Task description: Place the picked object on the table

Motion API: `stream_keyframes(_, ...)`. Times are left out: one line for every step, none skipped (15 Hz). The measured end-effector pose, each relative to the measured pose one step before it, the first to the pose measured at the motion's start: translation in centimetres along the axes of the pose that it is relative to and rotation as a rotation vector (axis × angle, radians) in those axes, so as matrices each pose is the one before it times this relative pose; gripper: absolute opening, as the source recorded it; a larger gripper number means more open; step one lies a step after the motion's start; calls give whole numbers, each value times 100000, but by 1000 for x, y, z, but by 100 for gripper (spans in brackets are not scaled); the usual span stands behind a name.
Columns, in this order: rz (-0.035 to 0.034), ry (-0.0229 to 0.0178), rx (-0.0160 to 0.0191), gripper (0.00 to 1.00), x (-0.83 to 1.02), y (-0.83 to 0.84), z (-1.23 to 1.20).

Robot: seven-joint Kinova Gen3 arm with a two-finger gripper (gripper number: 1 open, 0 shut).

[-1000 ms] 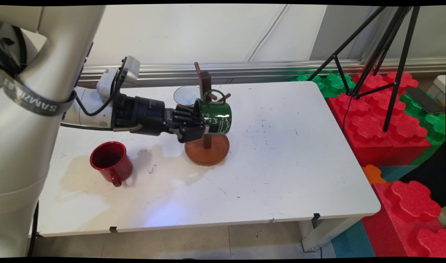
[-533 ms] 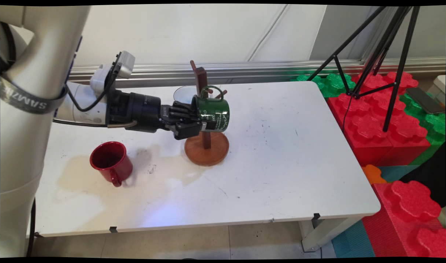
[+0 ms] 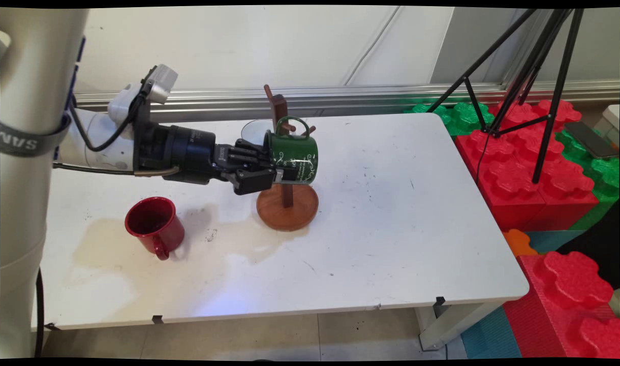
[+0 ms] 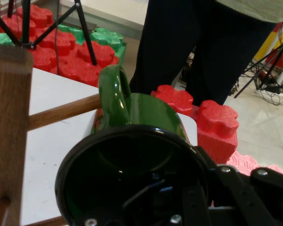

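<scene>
My gripper is shut on the rim of a green mug, which lies on its side in the air with its handle up. The mug hangs beside the post of a wooden mug tree, its handle level with the upper pegs. In the hand view the green mug fills the lower middle with its mouth toward the camera, and its handle meets the tip of a wooden peg of the mug tree. Whether the peg passes through the handle I cannot tell.
A red mug stands upright at the table's left front in the arm's shadow. A clear glass sits behind the mug tree. Red and green foam blocks and a black tripod stand to the table's right. A person in dark clothes stands beyond the table.
The gripper with the green mug has moved up and a little to the left, keeping the handle level with the upper pegs.
</scene>
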Motion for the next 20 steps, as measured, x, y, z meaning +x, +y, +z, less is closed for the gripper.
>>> stream_keyframes(-41,39,-526,0,58,175,-121)
stream_keyframes(-30,-14,-591,0,41,184,-113)
stream_keyframes(75,-123,-506,0,17,165,-106)
stream_keyframes(115,-264,-620,0,-17,204,-137)
stream_keyframes(239,-304,-597,0,-26,198,-142)
stream_keyframes(266,-396,-532,0,-47,181,-138)
stream_keyframes(365,-524,-670,0,-68,232,-183)
stream_keyframes(386,-584,-612,0,-80,234,-199)
stream_keyframes(304,-444,-491,0,-43,199,-175)
stream_keyframes(216,-282,-251,0,-24,133,-119)
stream_keyframes(313,-459,-442,0,-19,204,-201)
stream_keyframes(223,-330,-281,0,-3,123,-119)
stream_keyframes(378,-507,-395,0,-14,205,-229)
stream_keyframes(386,-578,-276,0,-31,210,-256)
stream_keyframes(701,-1093,-395,0,-54,234,-376)
stream_keyframes(695,-949,-262,0,-56,172,-333)
stream_keyframes(708,-1023,-275,0,-63,193,-367)
stream_keyframes(650,-843,-119,0,-28,147,-333)
stream_keyframes(843,-1000,27,0,-10,146,-405)
stream_keyframes(808,-1003,70,0,-15,122,-387)
